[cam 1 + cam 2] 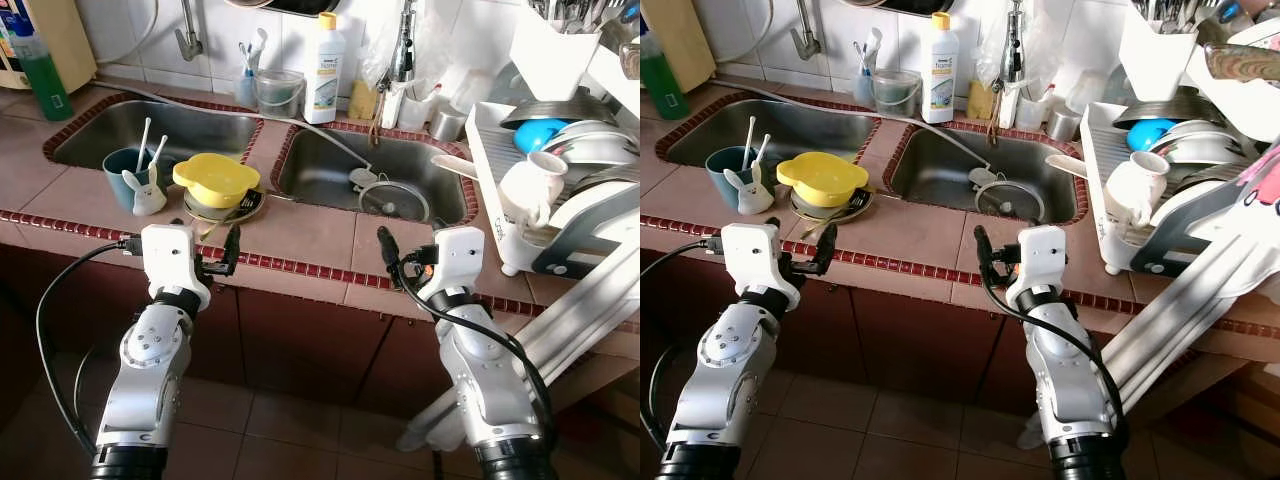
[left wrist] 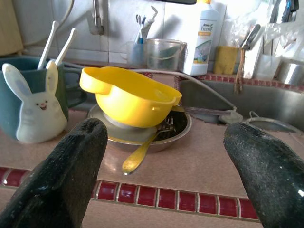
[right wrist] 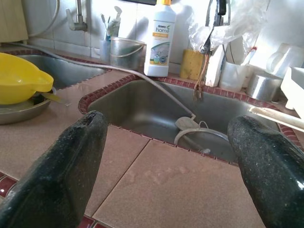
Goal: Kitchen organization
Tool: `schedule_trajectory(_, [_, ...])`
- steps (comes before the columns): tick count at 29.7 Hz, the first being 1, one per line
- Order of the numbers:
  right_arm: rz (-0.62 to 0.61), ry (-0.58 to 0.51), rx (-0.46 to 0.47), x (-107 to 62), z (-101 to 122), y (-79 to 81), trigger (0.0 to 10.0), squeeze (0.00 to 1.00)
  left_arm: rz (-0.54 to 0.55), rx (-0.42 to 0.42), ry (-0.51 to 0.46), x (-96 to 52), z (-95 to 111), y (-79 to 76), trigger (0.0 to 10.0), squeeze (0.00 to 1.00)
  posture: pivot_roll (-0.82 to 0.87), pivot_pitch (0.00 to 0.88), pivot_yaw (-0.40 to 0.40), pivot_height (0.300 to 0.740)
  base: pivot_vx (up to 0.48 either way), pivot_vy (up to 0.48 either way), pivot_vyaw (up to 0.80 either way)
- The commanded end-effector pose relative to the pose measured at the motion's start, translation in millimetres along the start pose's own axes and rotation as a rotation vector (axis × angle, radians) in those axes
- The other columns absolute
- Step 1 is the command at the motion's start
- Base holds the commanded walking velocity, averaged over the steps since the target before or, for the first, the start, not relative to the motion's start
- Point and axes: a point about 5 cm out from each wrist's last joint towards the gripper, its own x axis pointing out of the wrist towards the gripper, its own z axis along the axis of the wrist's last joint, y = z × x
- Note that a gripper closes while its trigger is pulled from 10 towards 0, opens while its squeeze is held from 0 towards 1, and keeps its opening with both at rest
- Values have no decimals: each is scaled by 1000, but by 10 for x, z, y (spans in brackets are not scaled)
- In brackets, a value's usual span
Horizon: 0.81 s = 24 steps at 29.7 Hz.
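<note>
A yellow bowl (image 1: 215,178) sits upside down on a metal plate (image 1: 243,209) on the tiled counter in front of the left sink, with a yellow spoon (image 2: 137,156) leaning on the plate. Beside it stand a teal mug (image 1: 122,172) and a white rabbit figure (image 1: 148,193). My left gripper (image 1: 218,255) hovers open at the counter's front edge, pointing at the bowl and apart from it. My right gripper (image 1: 397,260) is open too, at the edge in front of the right sink (image 1: 325,180), holding nothing.
A white dish rack (image 1: 492,160) on the right holds a white mug (image 1: 530,190), a blue bowl (image 1: 538,133) and plates. A soap bottle (image 1: 322,68), a clear cup (image 1: 278,93) and a tap (image 1: 188,35) line the back wall. A hose runs into the right sink.
</note>
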Motion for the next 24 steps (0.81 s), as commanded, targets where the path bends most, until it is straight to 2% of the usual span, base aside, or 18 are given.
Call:
schedule_trajectory(1, [-18,-6,-13,9,38,-21,10000,0,-7,-30,2,20,3,-45,10000,0,-134,0,-69,732,0,0,0])
schedule_trajectory(3, [-31,24,7,2,4,-30,10000,0,-14,-45,9,25,-4,-64,10000,0,-140,0,-60,732,0,0,0])
schedule_trajectory(4, [-29,22,83,-10,4,-30,10000,0,-30,-58,17,32,-16,-89,10000,0,-151,0,-50,732,0,0,0])
schedule_trajectory(5, [-46,15,97,-19,17,-46,10000,0,-44,-57,19,40,-20,-107,10000,0,-162,0,-45,732,0,0,0])
schedule_trajectory(9, [-57,15,87,-34,26,-55,10000,0,-74,-74,22,54,-27,-137,10000,0,-196,0,-23,732,0,0,0])
schedule_trajectory(10, [-67,25,45,-55,18,-67,10000,0,-88,-99,39,82,-50,-162,10000,0,-220,0,-7,732,0,0,0])
schedule_trajectory(12, [-79,12,-20,-81,27,-81,10000,0,-100,-94,48,116,-61,-195,10000,0,-234,0,0,732,0,0,0])
schedule_trajectory(14, [-96,21,20,-113,13,-109,10000,0,-120,-86,62,164,-63,-256,10000,0,-253,0,12,732,0,0,0])
schedule_trajectory(18, [-92,18,5,-133,19,-119,10000,0,-149,-60,57,180,-47,-308,10000,0,-246,0,10,732,0,0,0])
schedule_trajectory(22, [-100,16,-6,-143,7,-109,10000,0,-153,-46,56,162,-55,-312,10000,0,-229,0,1,732,0,0,0])
schedule_trajectory(24, [-85,6,2,-125,-1,-47,10000,0,-132,-14,57,102,-86,-256,10000,0,-203,0,-20,732,0,0,0])
